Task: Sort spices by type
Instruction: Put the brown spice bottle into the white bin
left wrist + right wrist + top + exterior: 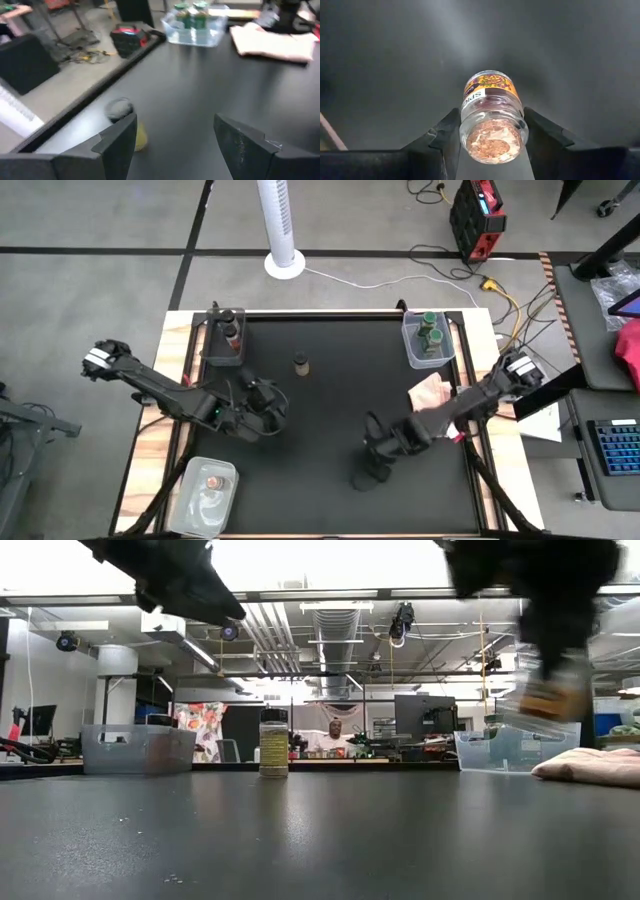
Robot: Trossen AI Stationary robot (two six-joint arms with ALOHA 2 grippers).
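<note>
A small clear glass spice jar with pinkish-brown contents and an orange label sits closest to the right wrist camera, pinched between the two dark fingers of the right gripper, whose jaws are closed on its sides and hold it above the black surface. From above, the right gripper hangs over the near-right part of that surface, beside a pink folded cloth.

The left gripper has its jaws spread wide with nothing between them. It points toward a lone dark-lidded jar with yellowish-brown contents standing upright on the surface; from above that jar stands apart at the far centre, and the left gripper is near it.

A clear plastic tub at the far right corner holds two green-lidded jars. A clear tub at the far left corner holds dark-lidded jars. A third clear tub at the near left corner holds one pinkish-topped jar.

A person sits in the room beyond.
</note>
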